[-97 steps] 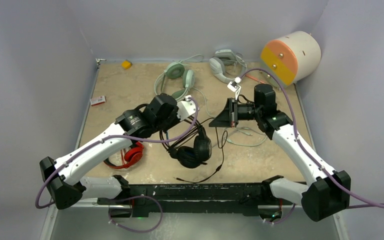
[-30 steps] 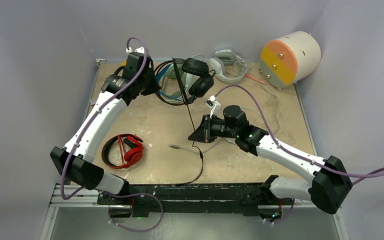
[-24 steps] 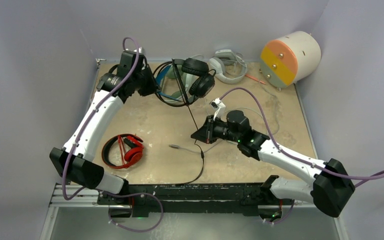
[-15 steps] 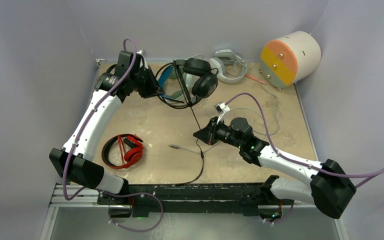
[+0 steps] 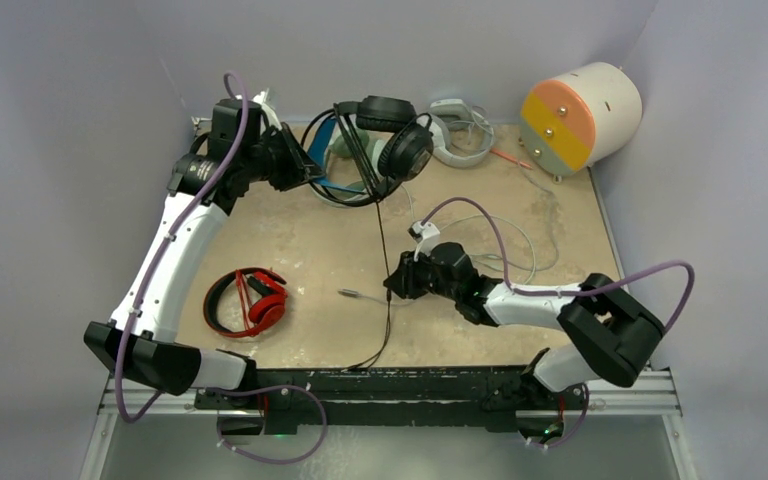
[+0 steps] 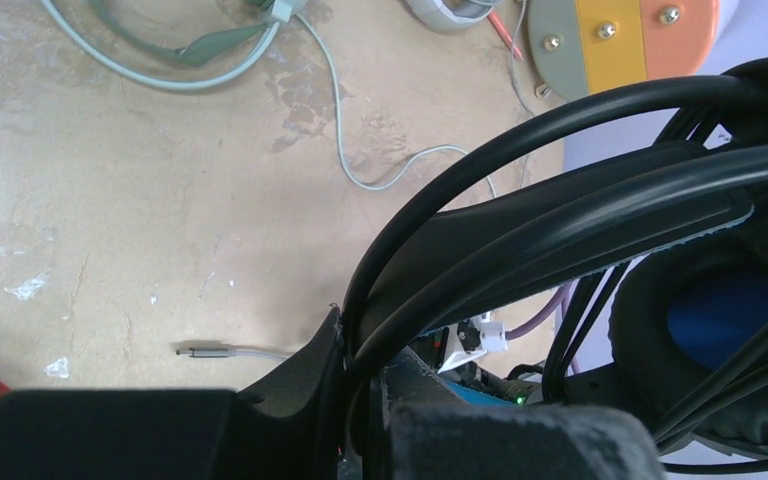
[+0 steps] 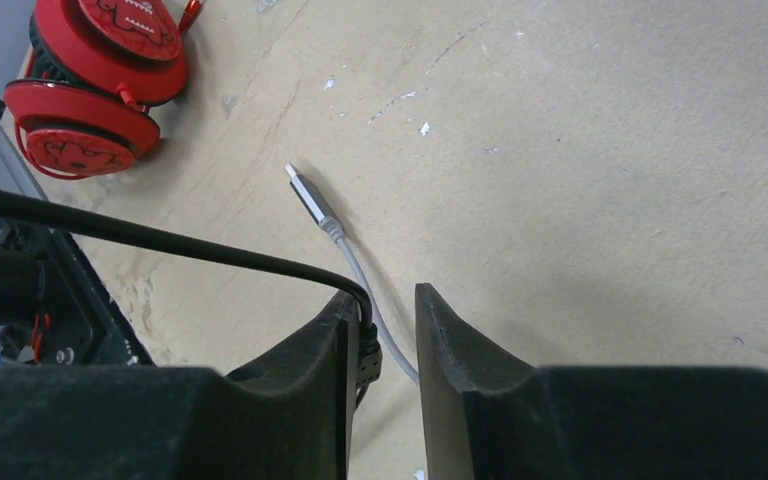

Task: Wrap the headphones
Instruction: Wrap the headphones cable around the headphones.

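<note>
My left gripper [image 5: 303, 172] is shut on the headband of the black headphones with black ear cups [image 5: 385, 140] and holds them up over the far middle of the table; the band fills the left wrist view [image 6: 560, 215]. Their black cable [image 5: 381, 230] hangs down and runs between the fingers of my right gripper [image 5: 391, 284]. Its jaws stand apart, with the cable [image 7: 160, 240] resting against the left finger [image 7: 335, 335]. The red-and-black headphones [image 5: 250, 302] lie at the near left. The mint-green headset [image 5: 343, 148] is mostly hidden behind the black one.
A grey-white headset [image 5: 455, 128] lies at the far back. An orange-and-yellow cylinder [image 5: 580, 112] stands at the far right corner. A pale grey cable with a metal plug [image 5: 351, 293] lies on the table under my right gripper. Grey walls close in on three sides.
My left arm has lifted the black headphones from mid-table to the far side. My right gripper has moved nearer and lower along the hanging cable.
</note>
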Available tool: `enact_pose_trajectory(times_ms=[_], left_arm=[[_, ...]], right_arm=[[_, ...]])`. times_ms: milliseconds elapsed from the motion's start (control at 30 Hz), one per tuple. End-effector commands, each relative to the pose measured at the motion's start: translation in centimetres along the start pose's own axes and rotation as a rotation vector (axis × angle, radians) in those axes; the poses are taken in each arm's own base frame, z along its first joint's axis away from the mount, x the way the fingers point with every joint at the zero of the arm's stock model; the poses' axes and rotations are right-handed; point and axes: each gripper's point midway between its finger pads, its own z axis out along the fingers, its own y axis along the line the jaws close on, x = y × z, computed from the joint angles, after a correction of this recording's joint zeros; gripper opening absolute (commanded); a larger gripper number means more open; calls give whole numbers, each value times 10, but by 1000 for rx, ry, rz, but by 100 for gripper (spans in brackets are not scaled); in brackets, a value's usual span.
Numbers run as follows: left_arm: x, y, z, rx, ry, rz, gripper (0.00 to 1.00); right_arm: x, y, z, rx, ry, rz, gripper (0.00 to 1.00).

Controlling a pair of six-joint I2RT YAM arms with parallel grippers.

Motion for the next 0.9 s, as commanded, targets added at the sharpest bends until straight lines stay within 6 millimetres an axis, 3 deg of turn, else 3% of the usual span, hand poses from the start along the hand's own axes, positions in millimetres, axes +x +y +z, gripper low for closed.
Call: enact_pose_trajectory(times_ms=[0,433,667,867], left_arm=[[-20,-40,-21,160,-78,-17,0],[-23,-37,-16,141,-87,-19,0],[-24,-36,-15,138,-92,-22,0],[-27,-37,-20,131,-106,-13,0]], right_arm=[[14,-11,9,39,13,-45,31],[42,12,4,-8,66,-61,50],[56,11,3,3,79,-69,44],[70,10,-4,-14,81,-43,45]])
